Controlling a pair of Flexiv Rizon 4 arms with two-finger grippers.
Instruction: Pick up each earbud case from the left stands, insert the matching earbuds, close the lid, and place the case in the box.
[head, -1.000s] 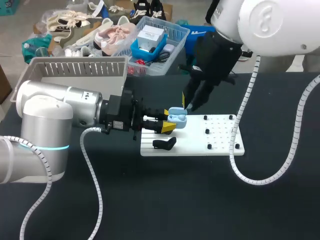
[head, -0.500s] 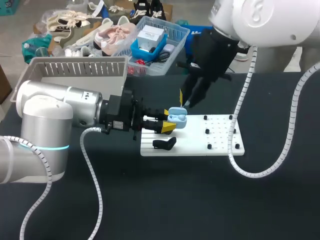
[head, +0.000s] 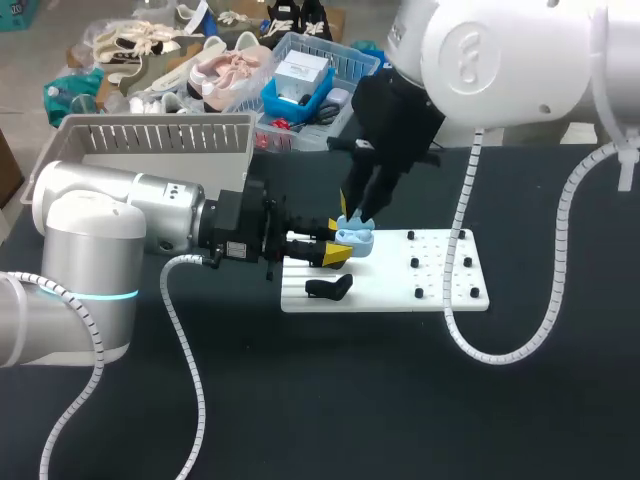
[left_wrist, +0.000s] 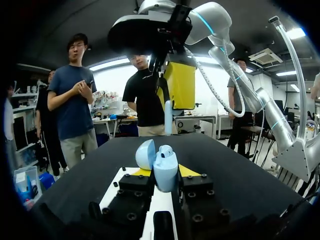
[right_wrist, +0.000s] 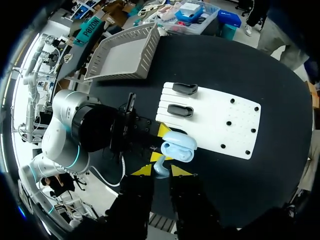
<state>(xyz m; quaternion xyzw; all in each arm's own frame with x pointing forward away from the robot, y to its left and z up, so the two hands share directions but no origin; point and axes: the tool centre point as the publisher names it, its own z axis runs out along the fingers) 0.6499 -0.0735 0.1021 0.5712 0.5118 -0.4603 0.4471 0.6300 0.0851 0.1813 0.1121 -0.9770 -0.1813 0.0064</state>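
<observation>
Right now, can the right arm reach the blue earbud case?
Likely yes: the right gripper, holding an earbud, hangs just above the case, which the left gripper holds lid-open; nothing lies between.

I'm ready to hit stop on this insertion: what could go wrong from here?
1. The right gripper holds the earbud over the open earbud case; if off its slot, it may jam or drop.
2. The left gripper grips the case only by its sides, so a downward push could tilt it or slide it out.
3. The raised lid stands close to the right gripper and may get knocked.
</observation>
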